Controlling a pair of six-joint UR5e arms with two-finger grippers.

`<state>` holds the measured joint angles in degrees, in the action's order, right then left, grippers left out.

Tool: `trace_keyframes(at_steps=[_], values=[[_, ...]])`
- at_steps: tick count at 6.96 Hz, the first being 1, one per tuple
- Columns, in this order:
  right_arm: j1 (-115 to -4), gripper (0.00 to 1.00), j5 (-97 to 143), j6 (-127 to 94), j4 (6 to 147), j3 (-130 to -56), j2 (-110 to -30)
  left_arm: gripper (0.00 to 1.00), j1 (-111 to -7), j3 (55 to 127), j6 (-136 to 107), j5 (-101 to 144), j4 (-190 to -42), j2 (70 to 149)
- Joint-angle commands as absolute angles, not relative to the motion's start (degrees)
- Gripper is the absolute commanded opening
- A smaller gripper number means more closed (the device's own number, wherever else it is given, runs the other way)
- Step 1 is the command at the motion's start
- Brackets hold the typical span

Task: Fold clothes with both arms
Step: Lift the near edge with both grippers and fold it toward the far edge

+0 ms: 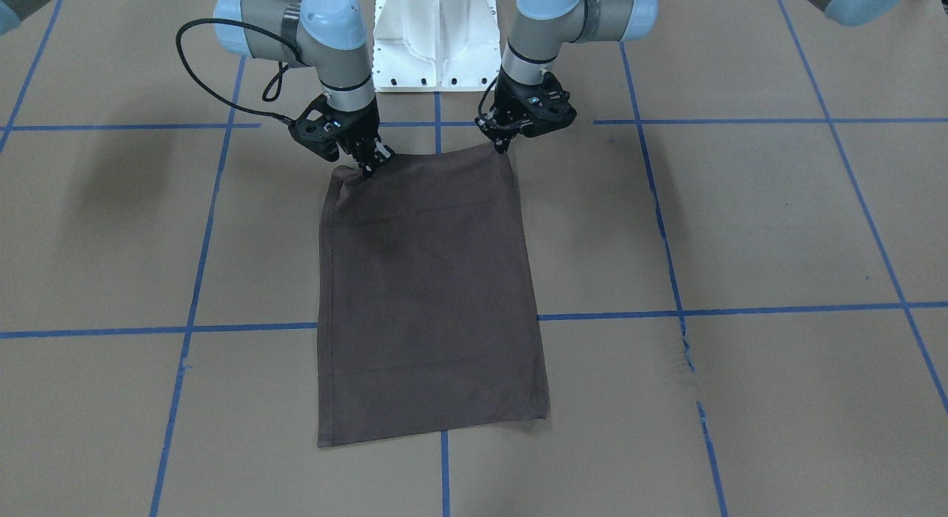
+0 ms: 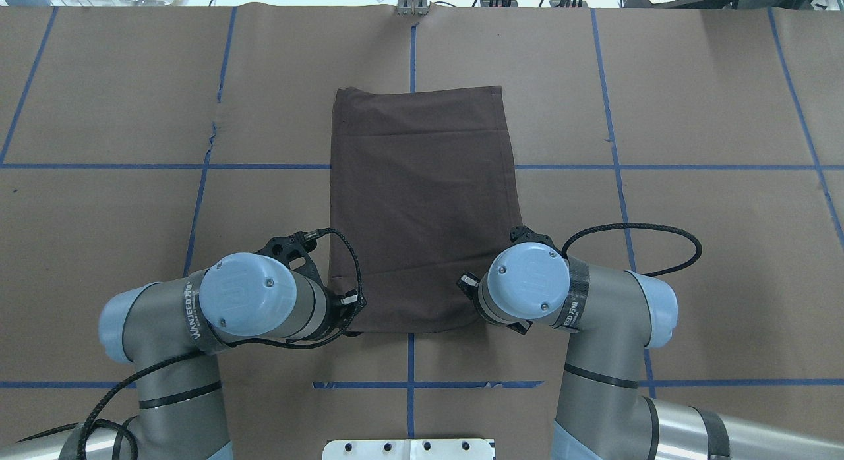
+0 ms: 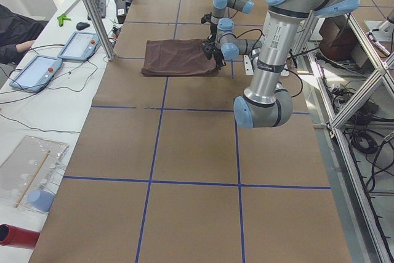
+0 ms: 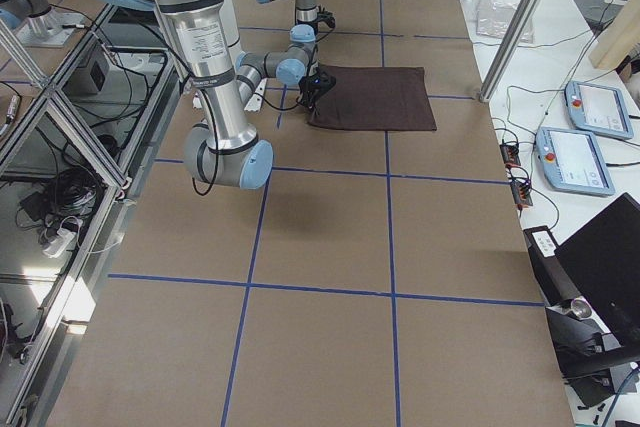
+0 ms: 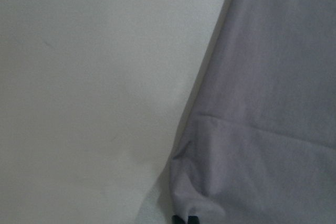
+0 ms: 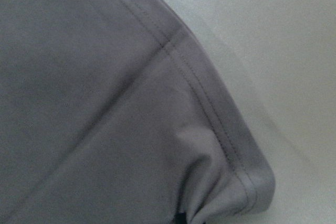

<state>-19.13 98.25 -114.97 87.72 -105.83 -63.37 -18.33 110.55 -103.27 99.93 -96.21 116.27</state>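
"WANJEED", followed by characters too small to read, runs in white along a black band [image 2: 195, 313] on the left arm [image 2: 158, 341]. The right arm [image 2: 610, 335] has a second band [image 2: 572, 296] whose print is illegible.

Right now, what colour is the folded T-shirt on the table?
The T-shirt is plain dark brown with no visible pattern. It shows best in the overhead exterior view.
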Motion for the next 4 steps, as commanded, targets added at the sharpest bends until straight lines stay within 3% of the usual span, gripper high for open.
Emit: trace_keyframes(at_steps=[1,3,4], values=[[-18.6,0.0,99.1,-114.4,87.7,-113.0,-66.3,0.0,-17.8,120.1,-103.3,99.9,-87.3,116.2],[-17.0,0.0,102.4,-113.8,87.6,-120.5,-69.3,0.0,-13.0,125.4,-104.1,100.0,-83.0,116.2],[-16.6,0.0,103.7,-113.8,87.7,-120.5,-68.6,0.0,-12.9,125.7,-104.1,100.0,-83.0,116.0]])
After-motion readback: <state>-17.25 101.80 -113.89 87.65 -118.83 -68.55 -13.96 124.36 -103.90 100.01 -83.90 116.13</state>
